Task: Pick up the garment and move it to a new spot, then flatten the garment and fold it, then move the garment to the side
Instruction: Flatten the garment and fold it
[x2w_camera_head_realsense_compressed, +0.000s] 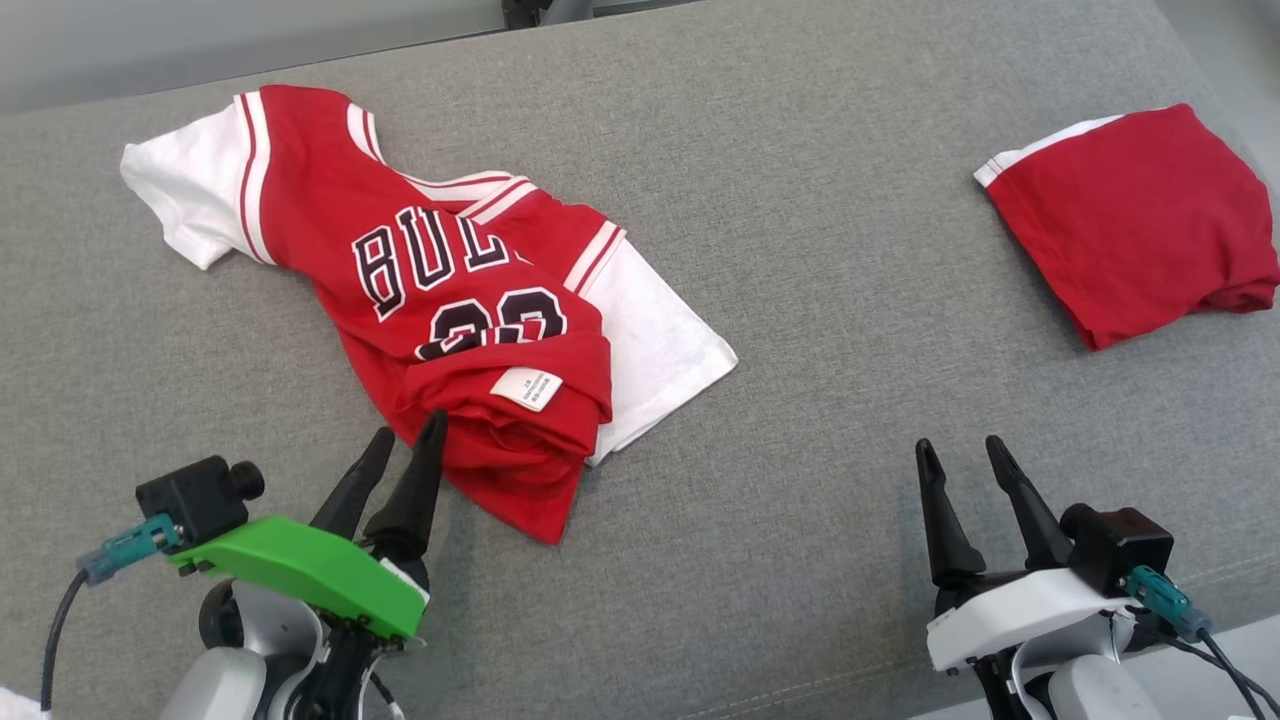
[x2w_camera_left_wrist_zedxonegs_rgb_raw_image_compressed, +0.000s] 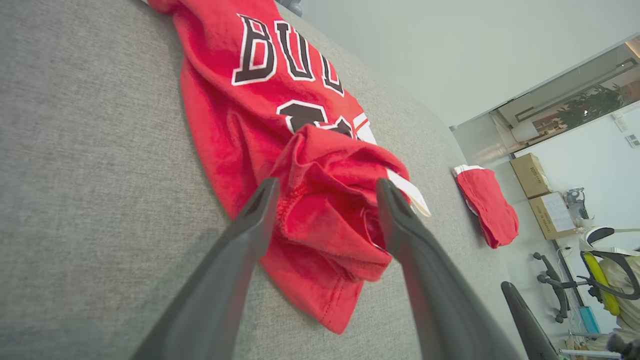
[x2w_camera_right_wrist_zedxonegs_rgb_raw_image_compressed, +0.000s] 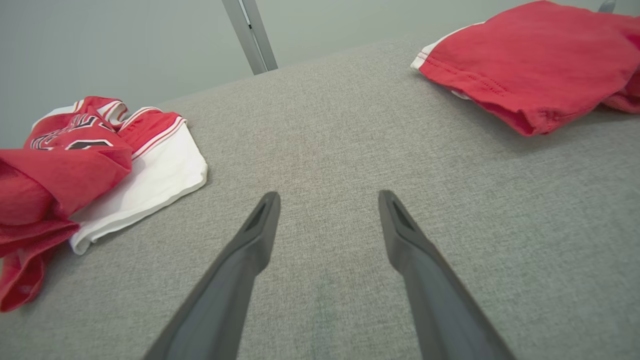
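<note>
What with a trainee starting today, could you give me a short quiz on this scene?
1. Fill in: the sleeves of the jersey are ____.
2. True or false: the right gripper is shut on cloth.
3. The folded red garment lies on the robot's: A) left, B) right, C) under the jersey.
Key: 1 white; 2 false, it is open over the bare grey surface; 3 B.

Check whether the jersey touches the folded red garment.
Apart. The head view shows a wide stretch of bare grey cushion between the jersey and the folded red garment.
</note>
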